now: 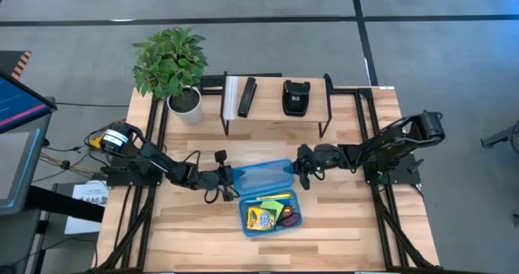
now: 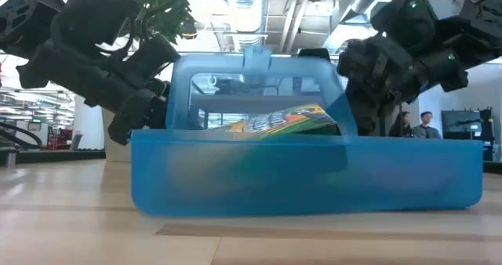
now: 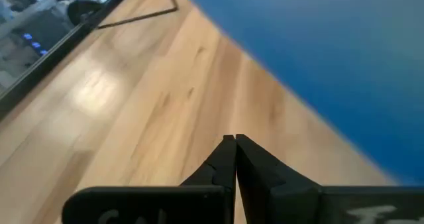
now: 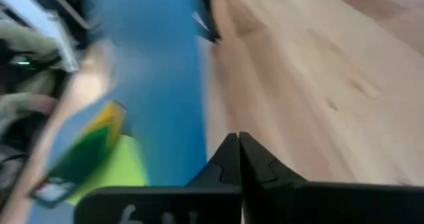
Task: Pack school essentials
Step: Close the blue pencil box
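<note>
Blue plastic, see-through, makes up the hinged case (image 1: 270, 199) lying open in the middle of the wooden table (image 1: 340, 241). Its near half holds the school things: a green and yellow crayon box (image 1: 260, 219) on the left, a lime sticky-note pad (image 1: 278, 203) just beyond it, and red-handled scissors (image 1: 290, 217) on the right. The raised lid (image 1: 263, 177) stands at the far side.

At the lid's left edge sits the left gripper (image 1: 226, 179), its fingers (image 3: 228, 159) pressed together with nothing between them. The right gripper (image 1: 302, 168) is at the lid's right edge, fingers (image 4: 232, 159) likewise pressed together and empty.

On the far side of the table a small shelf (image 1: 276, 104) carries a black bar (image 1: 246, 96) and a black pouch (image 1: 295, 97), with a potted plant (image 1: 173, 67) to its left.
</note>
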You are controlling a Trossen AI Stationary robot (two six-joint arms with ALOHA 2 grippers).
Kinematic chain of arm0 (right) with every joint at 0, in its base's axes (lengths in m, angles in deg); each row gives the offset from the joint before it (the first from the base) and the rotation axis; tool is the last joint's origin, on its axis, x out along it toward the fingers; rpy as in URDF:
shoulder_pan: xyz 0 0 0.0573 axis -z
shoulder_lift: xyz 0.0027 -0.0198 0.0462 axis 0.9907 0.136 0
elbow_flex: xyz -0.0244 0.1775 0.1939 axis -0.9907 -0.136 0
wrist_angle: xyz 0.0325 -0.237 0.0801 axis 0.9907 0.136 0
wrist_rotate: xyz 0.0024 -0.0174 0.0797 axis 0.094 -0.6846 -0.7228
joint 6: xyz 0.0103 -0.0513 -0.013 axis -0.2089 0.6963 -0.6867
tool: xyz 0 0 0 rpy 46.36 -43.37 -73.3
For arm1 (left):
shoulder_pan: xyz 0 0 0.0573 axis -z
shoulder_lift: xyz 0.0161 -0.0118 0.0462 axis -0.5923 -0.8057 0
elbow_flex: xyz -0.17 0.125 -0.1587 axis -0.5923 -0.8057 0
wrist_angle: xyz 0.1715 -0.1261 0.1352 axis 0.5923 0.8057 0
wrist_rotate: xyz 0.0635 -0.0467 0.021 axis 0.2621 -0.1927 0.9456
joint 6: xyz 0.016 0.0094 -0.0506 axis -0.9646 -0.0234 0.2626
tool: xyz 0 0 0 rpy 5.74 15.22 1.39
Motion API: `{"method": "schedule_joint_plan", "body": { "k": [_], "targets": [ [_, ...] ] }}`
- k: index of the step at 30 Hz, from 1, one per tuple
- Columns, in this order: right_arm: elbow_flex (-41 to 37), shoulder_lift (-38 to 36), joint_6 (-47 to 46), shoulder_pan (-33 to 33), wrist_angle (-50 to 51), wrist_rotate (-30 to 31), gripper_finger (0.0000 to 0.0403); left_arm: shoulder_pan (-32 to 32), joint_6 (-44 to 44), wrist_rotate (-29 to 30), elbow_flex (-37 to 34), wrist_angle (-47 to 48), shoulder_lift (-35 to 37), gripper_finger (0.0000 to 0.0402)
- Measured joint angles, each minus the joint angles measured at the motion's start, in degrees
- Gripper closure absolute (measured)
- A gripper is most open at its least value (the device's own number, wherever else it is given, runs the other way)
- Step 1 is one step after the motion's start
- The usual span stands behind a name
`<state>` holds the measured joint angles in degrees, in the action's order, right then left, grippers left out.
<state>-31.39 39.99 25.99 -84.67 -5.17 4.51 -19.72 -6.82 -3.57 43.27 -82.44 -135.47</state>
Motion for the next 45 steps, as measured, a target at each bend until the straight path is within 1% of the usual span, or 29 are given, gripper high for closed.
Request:
{"method": "schedule_joint_plan", "body": {
  "k": [5, 9, 12, 16, 18, 21, 24, 27, 31, 35, 40, 43, 45],
  "targets": [
    [0.0, 0.0, 0.9, -1.5, -2.9, -2.6, 0.0398, 0.6, -1.4, -3.3, 1.6, 0.2, 0.0, 0.0401],
    [0.0, 0.0, 1.1, -3.4, -3.4, -2.9, 0.0398, 2.0, -2.0, -5.1, 2.9, 0.6, 1.9, 0.0401],
    [0.0, 0.0, 1.1, -5.2, -5.2, -2.9, 0.0398, 3.4, -2.3, -6.7, 2.9, 2.1, 5.8, 0.0401],
    [0.0, 0.0, 1.1, -8.2, -9.3, -2.9, 0.0398, 5.6, -1.1, -7.6, 2.9, 8.0, 12.9, 0.0401],
    [0.1, -0.1, 1.1, -9.8, -11.2, -2.9, 0.0398, 6.8, -0.4, -10.3, 2.9, 10.9, 16.1, 0.0401],
    [1.0, -0.1, 0.9, -12.4, -11.0, -2.9, 0.0398, 8.5, 1.8, -14.4, 2.9, 13.6, 18.6, 0.0401],
    [3.5, -0.1, 0.3, -15.0, -8.6, -2.3, 0.0398, 10.6, 4.2, -15.5, 2.9, 13.9, 18.3, 0.0401],
    [6.9, 0.0, 0.1, -17.3, -3.5, -1.1, 0.0398, 12.5, 6.7, -15.7, 2.9, 13.0, 16.0, 0.0401],
    [11.1, 0.3, 0.1, -20.6, 2.4, 1.4, 0.0398, 14.5, 9.7, -15.7, 2.9, 8.4, 11.9, 0.0401],
    [13.2, 0.3, -0.1, -24.2, 6.4, 6.3, 0.0398, 16.3, 10.4, -15.6, 2.9, 2.8, 8.5, 0.0401],
    [13.2, 1.0, -1.0, -27.9, 5.7, 12.4, 0.0398, 17.2, 10.8, -15.5, 2.9, 0.4, 7.3, 0.0401],
    [13.2, 4.6, -2.2, -28.7, 2.5, 13.0, 0.0398, 17.2, 11.2, -15.4, 2.9, 0.2, 7.3, 0.0401],
    [14.8, 8.8, -3.2, -28.6, 0.2, 13.0, 0.0398, 17.2, 11.3, -15.3, 2.9, 0.3, 7.3, 0.0401]
  ]
}}
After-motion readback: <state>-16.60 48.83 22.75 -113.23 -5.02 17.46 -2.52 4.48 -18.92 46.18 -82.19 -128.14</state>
